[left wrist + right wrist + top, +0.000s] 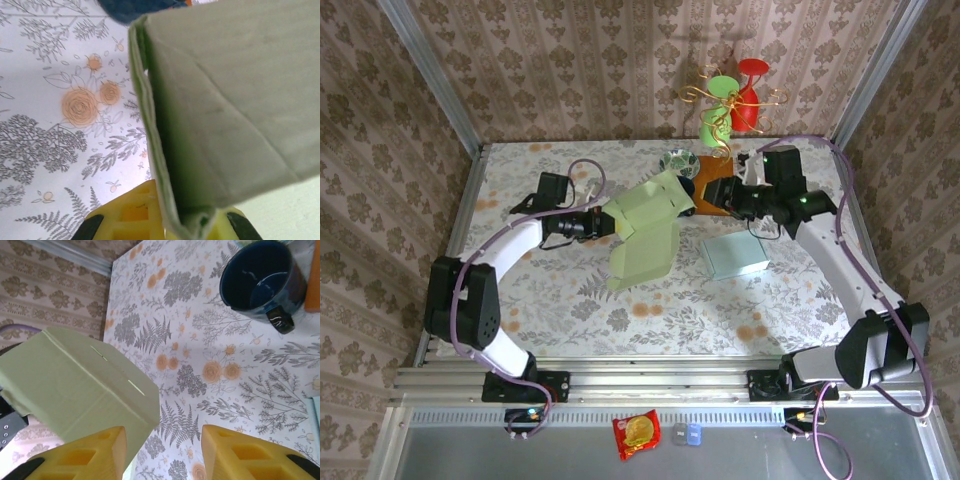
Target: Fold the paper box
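— What has the left gripper [598,223] got?

— It is clamped on one edge of the pale green paper box [645,235]. From its wrist, the folded cardboard edge sits squeezed between the yellow fingers [125,220].

— Where is the box?

— Mid-table, tilted, with its flaps loose and one long panel hanging toward the near side. I cannot tell whether that panel touches the floral table [570,300].

— And the right gripper [738,196]?

— Its jaws are apart and grip nothing. It sits just right of the box. From its wrist, the corner of a slotted flap lies over one finger [95,455], with bare table in the gap.

— Beyond that?

— A dark blue mug [260,280] stands past the right gripper. A pale blue box lies beside its arm.
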You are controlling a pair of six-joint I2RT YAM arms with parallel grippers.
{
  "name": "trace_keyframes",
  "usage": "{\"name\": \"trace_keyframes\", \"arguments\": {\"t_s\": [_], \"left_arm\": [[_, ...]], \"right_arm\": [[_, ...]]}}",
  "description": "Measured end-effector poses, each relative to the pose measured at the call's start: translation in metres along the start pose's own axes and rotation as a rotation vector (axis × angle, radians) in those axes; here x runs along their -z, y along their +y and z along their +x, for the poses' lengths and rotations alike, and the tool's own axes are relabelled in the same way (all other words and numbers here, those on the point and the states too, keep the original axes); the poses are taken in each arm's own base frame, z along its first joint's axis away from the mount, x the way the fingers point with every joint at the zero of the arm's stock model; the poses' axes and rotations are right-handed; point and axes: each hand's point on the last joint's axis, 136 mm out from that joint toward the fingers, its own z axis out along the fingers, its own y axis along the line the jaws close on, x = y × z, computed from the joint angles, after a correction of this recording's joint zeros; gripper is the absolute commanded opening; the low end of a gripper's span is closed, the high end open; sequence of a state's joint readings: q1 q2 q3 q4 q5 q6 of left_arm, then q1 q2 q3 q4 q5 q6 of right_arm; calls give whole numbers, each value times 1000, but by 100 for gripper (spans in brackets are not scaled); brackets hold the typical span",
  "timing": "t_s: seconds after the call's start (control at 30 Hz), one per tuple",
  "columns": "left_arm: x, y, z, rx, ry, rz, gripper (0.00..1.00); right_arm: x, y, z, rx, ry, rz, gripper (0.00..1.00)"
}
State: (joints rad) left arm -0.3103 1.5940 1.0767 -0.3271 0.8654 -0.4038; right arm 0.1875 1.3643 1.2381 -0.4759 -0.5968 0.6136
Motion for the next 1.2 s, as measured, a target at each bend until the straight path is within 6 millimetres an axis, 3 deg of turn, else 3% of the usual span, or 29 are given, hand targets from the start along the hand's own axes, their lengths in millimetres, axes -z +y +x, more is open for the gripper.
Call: {"name": "trace_keyframes", "arguments": {"t_s": [0.37, 0.8, 1.2], "left_arm": [[-8, -6, 3, 21, 54, 62, 0], [-13, -9, 7, 22, 82, 70, 0], [-14, -11, 4, 13, 93, 63, 0]], "right_arm": [[-10, 19, -5, 57, 50, -100, 45], [-29, 45, 7, 144, 126, -178, 44], [-37, 53, 11, 255, 146, -88, 43]]}}
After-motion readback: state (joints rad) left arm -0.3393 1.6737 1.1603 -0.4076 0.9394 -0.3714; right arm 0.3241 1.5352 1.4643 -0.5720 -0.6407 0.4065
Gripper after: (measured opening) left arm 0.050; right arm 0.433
